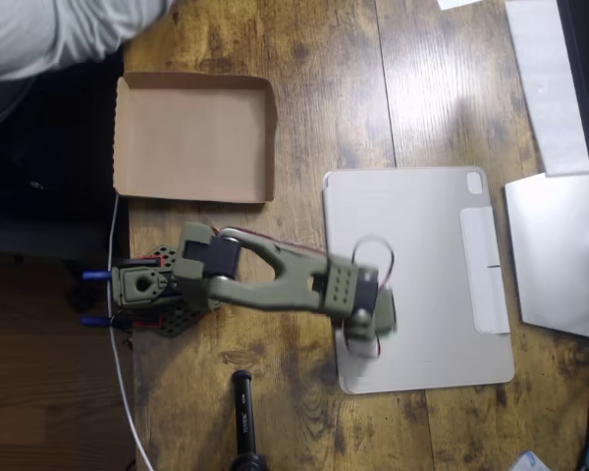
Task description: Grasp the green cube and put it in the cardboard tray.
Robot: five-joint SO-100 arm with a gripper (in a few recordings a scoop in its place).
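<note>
knotty brown wooden table point(304, 59), dark floor point(39, 392) at left, evenly lit from above

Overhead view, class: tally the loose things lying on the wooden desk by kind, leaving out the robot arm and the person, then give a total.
Cardboard tray: 1
Grey tablet cover: 1
Black cylindrical object at the bottom edge: 1
White paper sheets at the right: cannot count, partly cut off
Green cubes: 0 seen
Total countable: 3
</note>
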